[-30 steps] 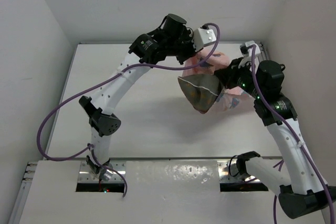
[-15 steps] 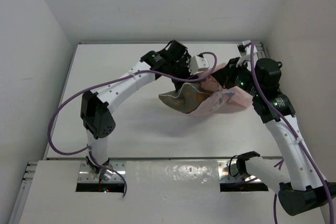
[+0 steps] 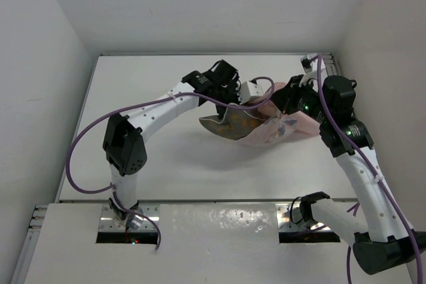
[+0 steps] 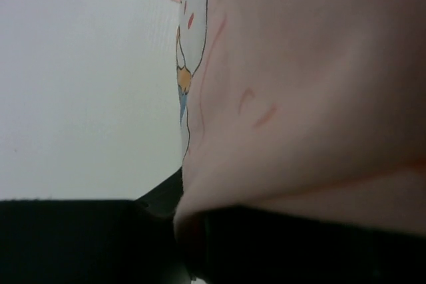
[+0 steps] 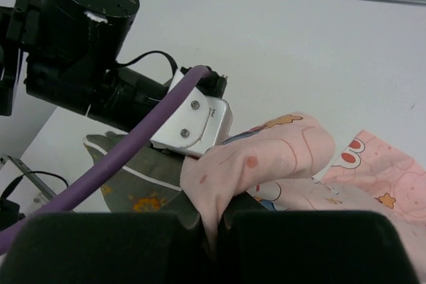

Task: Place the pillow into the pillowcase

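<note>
- Top external view: both arms meet over the far right part of the white table [image 3: 153, 91], with the task's things bunched between them.
- the pillow [image 3: 223, 125] sits near the middle of the table. Its olive-brown left end sticks out bare and its right end is under pink cloth (so it is partly in, not fully).
- the pillowcase [image 3: 287, 130] spreads to the right of the pillow, rumpled, its far edge drawn up toward the two wrists.
- the left gripper [image 4: 190, 244] is closed. In its own wrist view the pink cloth drapes over it and a fold of it runs down into the dark jaws, so it looks clamped on the pillowcase. That cloth fills most of the view, with bare table to the left.
- the right gripper [image 5: 212, 229] is clenched on a gathered fold of the pillowcase, the cloth pinched between its two black fingers.
- From the right wrist, the left arm's silver camera block [image 5: 197, 122] lies just beside that fold, with a purple cable [image 5: 126, 157] crossing in front. Below it shows a strip of the pillow with its pale piping and an orange figure.
- Whether the pillow's bare end rests flat on the table or is held slightly raised, I cannot tell.
</note>
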Controlling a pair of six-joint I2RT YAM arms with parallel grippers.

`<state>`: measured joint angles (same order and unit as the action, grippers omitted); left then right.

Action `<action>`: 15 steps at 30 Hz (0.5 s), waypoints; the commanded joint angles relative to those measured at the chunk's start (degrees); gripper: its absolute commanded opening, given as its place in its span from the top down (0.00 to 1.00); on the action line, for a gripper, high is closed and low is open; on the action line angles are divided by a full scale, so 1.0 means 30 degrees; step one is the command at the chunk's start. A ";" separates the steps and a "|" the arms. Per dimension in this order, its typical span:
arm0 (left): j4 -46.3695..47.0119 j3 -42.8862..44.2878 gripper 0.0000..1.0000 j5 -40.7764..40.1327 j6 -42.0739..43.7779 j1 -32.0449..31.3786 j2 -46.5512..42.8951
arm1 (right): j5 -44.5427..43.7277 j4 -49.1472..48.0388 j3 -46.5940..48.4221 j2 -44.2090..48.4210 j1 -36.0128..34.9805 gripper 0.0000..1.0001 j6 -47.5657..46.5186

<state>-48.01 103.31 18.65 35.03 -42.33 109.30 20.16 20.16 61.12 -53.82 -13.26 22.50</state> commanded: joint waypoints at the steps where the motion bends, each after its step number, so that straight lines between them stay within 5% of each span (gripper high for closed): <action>1: -0.1424 0.0075 1.00 -0.1731 0.0189 0.0163 -0.0133 | -0.0303 -0.2007 0.0426 0.0684 0.0112 1.00 0.0204; 4: -0.2250 0.0429 1.00 -0.5240 -0.0305 0.0280 -0.0950 | -0.1443 -0.1333 0.1183 0.1095 0.0521 1.00 0.0731; 9: 0.0653 0.1385 1.00 -1.5611 -0.0133 0.0280 -0.3737 | -0.3466 0.0951 0.2855 0.0920 0.0669 1.00 0.0381; 12: -0.0721 0.6011 1.00 -1.6766 0.0511 0.0281 -0.3123 | -0.3910 0.1862 0.3502 0.0510 0.0698 1.00 0.0467; 15: -0.2744 1.0819 1.00 -1.4814 0.0746 0.0106 -0.2185 | -0.2423 0.0699 0.3328 0.0129 0.0698 1.00 0.1373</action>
<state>-53.17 125.08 -17.08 35.35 -43.38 104.27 13.67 28.29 67.72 -53.80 -12.43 24.36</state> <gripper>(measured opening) 0.006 0.002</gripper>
